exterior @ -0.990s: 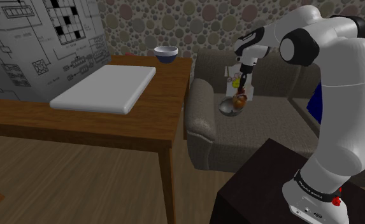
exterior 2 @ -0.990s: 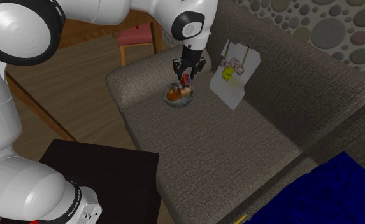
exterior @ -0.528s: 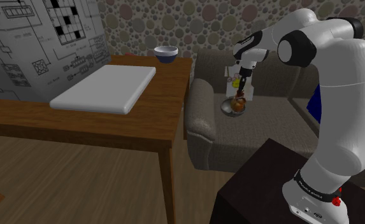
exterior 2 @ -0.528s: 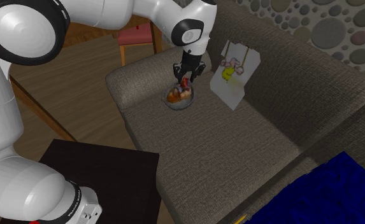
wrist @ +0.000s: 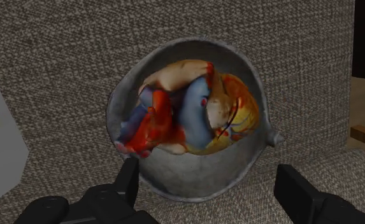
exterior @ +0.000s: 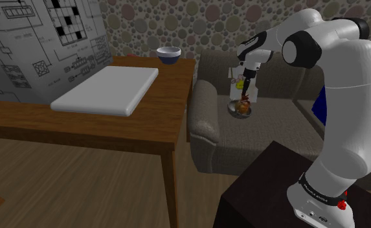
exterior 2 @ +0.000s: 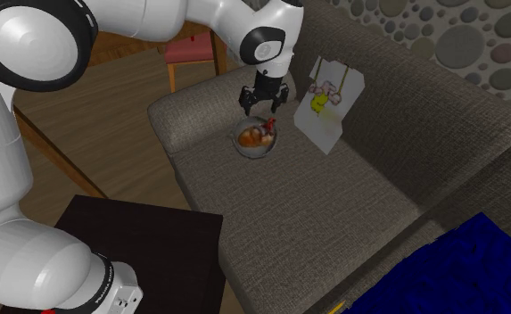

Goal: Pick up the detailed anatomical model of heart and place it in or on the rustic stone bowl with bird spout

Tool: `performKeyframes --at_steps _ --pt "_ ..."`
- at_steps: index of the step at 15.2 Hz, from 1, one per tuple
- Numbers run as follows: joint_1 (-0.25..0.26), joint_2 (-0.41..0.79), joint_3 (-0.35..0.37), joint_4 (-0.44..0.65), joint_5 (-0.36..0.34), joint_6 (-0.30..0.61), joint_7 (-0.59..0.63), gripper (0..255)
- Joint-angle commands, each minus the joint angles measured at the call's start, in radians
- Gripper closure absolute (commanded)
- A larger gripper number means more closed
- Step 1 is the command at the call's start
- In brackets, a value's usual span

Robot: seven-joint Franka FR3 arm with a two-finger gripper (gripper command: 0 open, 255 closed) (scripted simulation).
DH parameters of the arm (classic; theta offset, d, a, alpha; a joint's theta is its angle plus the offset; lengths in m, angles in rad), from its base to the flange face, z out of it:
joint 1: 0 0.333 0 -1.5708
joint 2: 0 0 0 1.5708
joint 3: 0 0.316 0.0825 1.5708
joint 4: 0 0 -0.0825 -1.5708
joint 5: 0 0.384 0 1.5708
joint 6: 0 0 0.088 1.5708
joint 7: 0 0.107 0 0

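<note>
The seat of a grey-brown woven sofa (exterior 2: 333, 205) carries, near its armrest end, a round grey stone bowl with a small spout (wrist: 197, 181). A red, blue and yellow heart model (wrist: 187, 108) lies inside the bowl. The black gripper (wrist: 209, 177) hovers just above with its fingers spread and holds nothing.

The heart model (wrist: 187, 108), mottled red, blue and yellow, lies inside the bowl (wrist: 197, 181). The grey, round bowl sits upright on a sofa cushion (wrist: 53, 57).
</note>
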Motion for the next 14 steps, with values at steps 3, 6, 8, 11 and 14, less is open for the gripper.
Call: performKeyframes --at_steps 3,6,8,11,14 --pt "-0.001 -0.011 -0.006 0.019 -0.009 -0.028 0.006 0" --pt "-0.008 -0.034 -0.018 0.08 -0.031 -0.108 0.021 0" --pt "-0.008 -0.034 -0.018 0.08 -0.031 -0.108 0.021 0" --pt "-0.008 -0.034 -0.018 0.08 -0.031 -0.108 0.021 0" --pt "-0.008 -0.034 -0.018 0.08 -0.031 -0.108 0.021 0"
